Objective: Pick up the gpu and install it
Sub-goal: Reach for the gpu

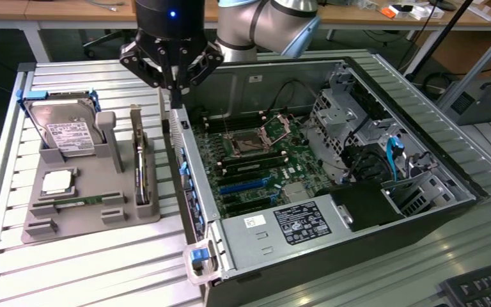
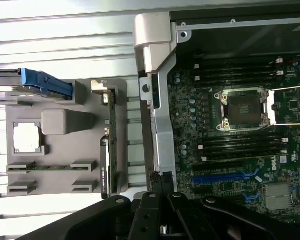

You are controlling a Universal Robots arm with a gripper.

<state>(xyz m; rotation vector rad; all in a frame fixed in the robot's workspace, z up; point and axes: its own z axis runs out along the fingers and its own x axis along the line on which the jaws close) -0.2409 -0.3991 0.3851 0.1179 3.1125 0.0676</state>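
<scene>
The gripper (image 1: 176, 97) hangs tip-down right over the rear wall of the open computer case (image 1: 254, 80). Its two fingers are pressed together with nothing between them. In the wrist view the gripper (image 2: 160, 186) sits above that same wall's grey rail, with the motherboard (image 2: 240, 130) inside the case on one side.

The gpu (image 1: 140, 165) is outside the case, just beside the rear wall. It stands on its long edge in a slot of the grey tray (image 1: 84, 224), and the gripper is not touching it. Its long axis runs parallel to the rear wall of the case. The silvery bracket end points away from the case's power supply (image 1: 301, 224), towards the end where the gripper hovers. The wrist view catches the gpu (image 2: 111, 145) edge-on as a thin dark strip, with the pale bracket tab at one end.

Further out from the case on the same tray, the hard drive (image 1: 68, 131) leans in its cradle. The processor (image 1: 58, 182) lies flat and the RAM stick (image 1: 79, 201) stands on its long edge beside it.
</scene>
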